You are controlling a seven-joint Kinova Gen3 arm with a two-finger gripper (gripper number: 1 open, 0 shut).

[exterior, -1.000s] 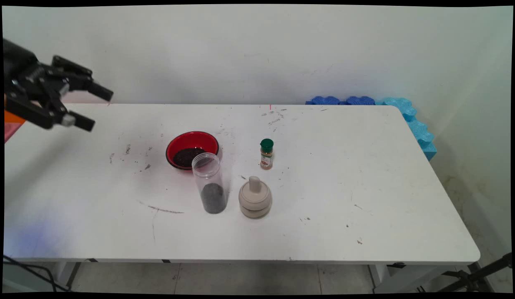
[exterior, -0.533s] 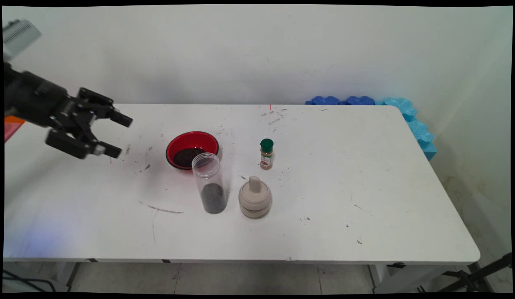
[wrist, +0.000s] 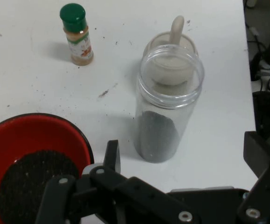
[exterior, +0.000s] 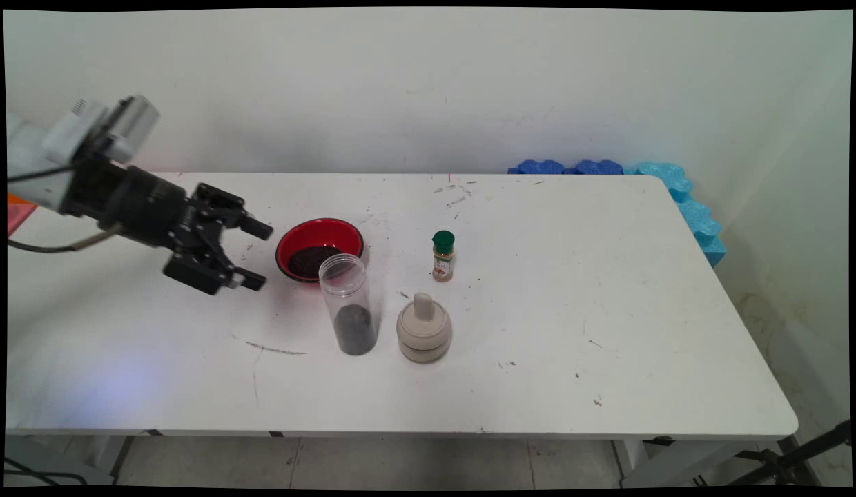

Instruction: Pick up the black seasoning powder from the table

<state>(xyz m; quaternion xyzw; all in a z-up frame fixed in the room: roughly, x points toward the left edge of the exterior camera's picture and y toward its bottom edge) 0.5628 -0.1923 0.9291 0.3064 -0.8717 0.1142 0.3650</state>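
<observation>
My black gripper (exterior: 261, 254) hangs open over the table, just left of the red bowl (exterior: 319, 249), holding nothing. The bowl (wrist: 30, 163) has dark grains in its bottom. In front of it stands a clear open-topped jar (exterior: 348, 304) with dark grains at its base; in the hand view the jar (wrist: 167, 100) rises between my two fingers. A beige lidded pot with a knob (exterior: 424, 328) sits right of the jar, partly hidden behind the jar in the hand view as the pot (wrist: 174, 39). A small green-capped spice bottle (exterior: 443, 256), (wrist: 77, 33) stands further back.
The white table (exterior: 607, 310) carries dark scuff marks and scattered grains. Blue foam pieces (exterior: 649, 181) lie along its far right corner and right edge. A black tripod leg (exterior: 794, 452) shows at the bottom right, below the table.
The gripper has travelled right and down from the far left edge to just beside the red bowl, staying open. Nothing on the table has moved.
</observation>
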